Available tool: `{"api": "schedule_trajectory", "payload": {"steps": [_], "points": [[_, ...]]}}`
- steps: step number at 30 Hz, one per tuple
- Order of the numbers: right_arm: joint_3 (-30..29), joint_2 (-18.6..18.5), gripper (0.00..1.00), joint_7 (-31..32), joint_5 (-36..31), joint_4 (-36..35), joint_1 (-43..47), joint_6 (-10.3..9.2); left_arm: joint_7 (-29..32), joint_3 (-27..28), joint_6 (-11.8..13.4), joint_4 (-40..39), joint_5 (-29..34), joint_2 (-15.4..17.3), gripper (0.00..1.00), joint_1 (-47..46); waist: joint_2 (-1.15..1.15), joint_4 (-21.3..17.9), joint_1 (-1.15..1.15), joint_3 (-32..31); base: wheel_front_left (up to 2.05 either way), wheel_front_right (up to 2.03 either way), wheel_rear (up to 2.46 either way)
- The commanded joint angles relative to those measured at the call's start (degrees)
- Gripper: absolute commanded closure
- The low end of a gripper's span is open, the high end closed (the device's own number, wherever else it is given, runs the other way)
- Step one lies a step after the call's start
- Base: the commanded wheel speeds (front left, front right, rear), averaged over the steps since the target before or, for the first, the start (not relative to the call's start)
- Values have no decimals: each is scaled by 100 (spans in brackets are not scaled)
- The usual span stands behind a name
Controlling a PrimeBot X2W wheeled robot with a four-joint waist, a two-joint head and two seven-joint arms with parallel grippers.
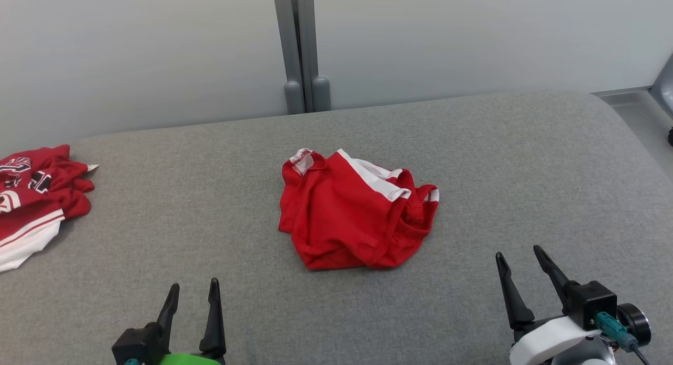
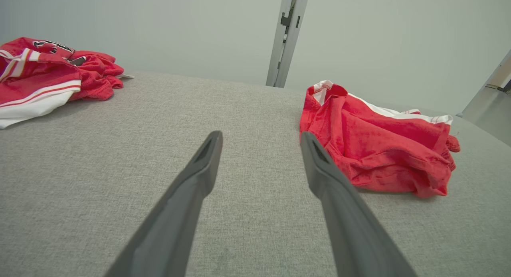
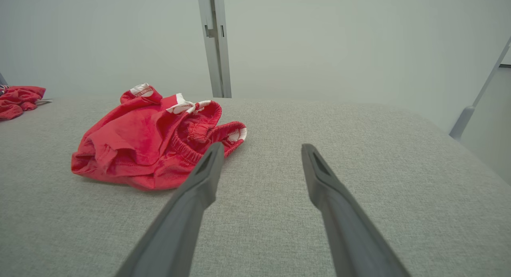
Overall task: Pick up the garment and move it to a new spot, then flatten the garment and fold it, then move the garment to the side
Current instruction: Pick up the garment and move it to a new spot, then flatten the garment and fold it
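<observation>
The left gripper (image 1: 194,284) has its jaws spread wide with nothing between them. It sits at the lower left of the head view, low over the grey fabric surface (image 1: 526,160). In the left wrist view its two dark fingers (image 2: 191,189) frame bare grey cloth. The right gripper (image 1: 517,251) also stands with jaws spread and empty, at the lower right of the head view. In the right wrist view the tip of one of its fingers overlaps the near edge of the red shorts (image 3: 139,145), though that view does not show whether they touch. From the head view this gripper is apart from them, off to their right and nearer the robot.

The shorts lie crumpled in the middle of the surface, between the two grippers and farther from the robot. A white band and a gathered elastic waist show along their top and right side.

The garment (image 1: 31,196) lies in a rumpled heap at the far left edge of the surface, well apart from the shorts and from both grippers. Its red cloth shows patches of black lettering outlined in white, and a white sleeve with striped trim faces the robot.

Behind the surface a grey metal post (image 1: 299,49) rises against a pale wall.
</observation>
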Motion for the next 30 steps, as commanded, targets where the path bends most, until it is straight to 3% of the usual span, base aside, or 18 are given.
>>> {"api": "schedule_trajectory", "payload": {"steps": [1, 24, 30], "points": [[3, -21, 0, -2, 24, 17, 20, -10, -3, -3, -7, 24, -32, -3, 0, 55, 0, 0, 0, 3, 0, 0, 0], [11, -21, 0, -2, -5, -3, -4, -10, -3, -162, 42, 39, -103, -3, 0, -45, 0, -22, 0, 47, 0, 0, 0], [46, -21, 0, -2, -27, -25, -27, -10, -3, -451, -28, 35, -3, -4, 0, -339, 0, -103, 0, 117, 0, 0, 0]]}}
